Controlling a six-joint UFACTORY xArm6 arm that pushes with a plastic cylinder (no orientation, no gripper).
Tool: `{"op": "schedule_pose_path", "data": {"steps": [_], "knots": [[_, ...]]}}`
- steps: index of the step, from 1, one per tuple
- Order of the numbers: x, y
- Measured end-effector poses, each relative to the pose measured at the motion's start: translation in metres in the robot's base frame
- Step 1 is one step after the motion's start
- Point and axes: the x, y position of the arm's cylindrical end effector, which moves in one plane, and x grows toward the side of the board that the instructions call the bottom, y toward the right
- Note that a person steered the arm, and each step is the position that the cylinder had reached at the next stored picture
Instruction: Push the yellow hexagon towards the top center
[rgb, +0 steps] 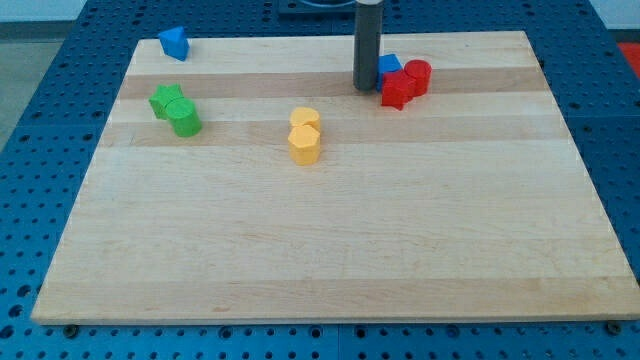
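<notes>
The yellow hexagon sits a little left of the board's middle, in its upper half. A second yellow block, heart-like in shape, touches it on the top side. My tip is at the top centre of the board, up and to the right of both yellow blocks and well apart from them. The rod stands just left of a blue block and two red blocks.
A red star-like block and a red cylinder sit right of my tip. A green star and a green cylinder sit at the left. A blue triangular block lies at the top left corner. The wooden board rests on a blue pegboard.
</notes>
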Motion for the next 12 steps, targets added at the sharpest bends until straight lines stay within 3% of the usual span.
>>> {"op": "schedule_pose_path", "data": {"steps": [1,3,4,5,7,10,12], "knots": [[0.023,-0.013],[0.146,-0.014],[0.167,-0.068],[0.148,-0.103],[0.132,-0.081],[0.053,-0.065],[0.102,-0.042]]}}
